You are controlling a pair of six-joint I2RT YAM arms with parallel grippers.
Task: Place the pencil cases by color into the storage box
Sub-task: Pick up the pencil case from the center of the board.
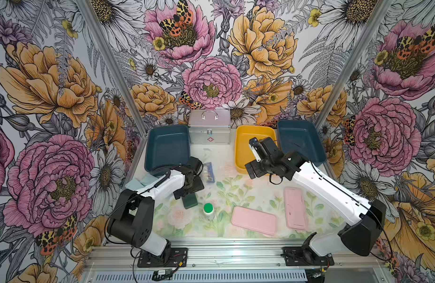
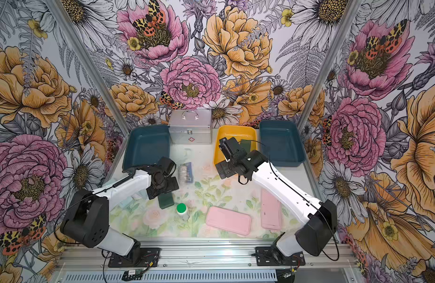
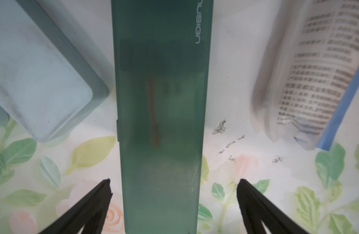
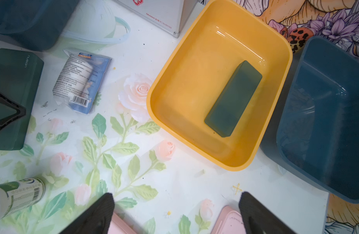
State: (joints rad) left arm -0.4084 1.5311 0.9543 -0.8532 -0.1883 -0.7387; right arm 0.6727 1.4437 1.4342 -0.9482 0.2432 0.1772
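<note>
We saw the left gripper [image 3: 174, 182] poised over a dark green pencil case [image 3: 162, 101] at eight o'clock on the table [image 1: 248, 191]. Its fingers were spread wide, one on each side of the case and clear of it, grasping nothing. A pale blue case [image 3: 39, 81] lay just beside the green one, toward nine o'clock, partly under the left arm. The right gripper [image 4: 176, 195] hung above the near edge of the yellow bin [image 4: 154, 97] at one o'clock, fingers likewise released and empty. A second green case [image 4: 233, 99] lay flat inside that bin. A pink case [image 1: 253, 220] lay at five o'clock and a second pink case [image 1: 295, 208] at four, near each other but apart. Blue bins stood at ten [image 1: 167, 144] and two o'clock [image 1: 299, 139], with a metal box [image 1: 209, 127] at twelve. A green-capped bottle [image 1: 208, 208] stood at seven, near the first green case.
</note>
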